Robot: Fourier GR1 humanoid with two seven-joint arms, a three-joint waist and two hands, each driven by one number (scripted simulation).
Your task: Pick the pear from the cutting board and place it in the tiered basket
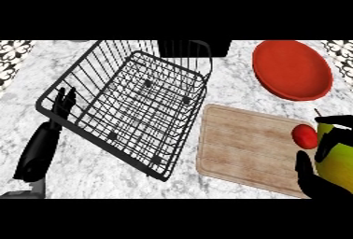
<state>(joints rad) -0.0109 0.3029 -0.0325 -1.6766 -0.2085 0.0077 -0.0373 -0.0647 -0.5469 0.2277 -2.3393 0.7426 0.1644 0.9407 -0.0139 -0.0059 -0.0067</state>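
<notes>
At the right edge of the counter, from where I stand, the right hand is wrapped around the pear. Its thumb and fingers are curled round the yellow-green fruit and hide part of it. The pear sits in that hand at the right end of the cutting board. I cannot tell whether it touches the wood or is clear of it. It is well apart from the tiered basket.

A small red round thing lies on the board near its right edge, just beside the pear and the thumb. The board is pale wood and lies at a slight angle, with its left edge close to the basket's right corner.

The basket is black wire and tilted in the view, taking up the left and middle of the marble top. A dark box shows behind it. A red plate lies beyond the board, towards the far right.

The left hand rests at the left, just beside the basket's rim, with its fingers straight, pointing up and holding nothing.
</notes>
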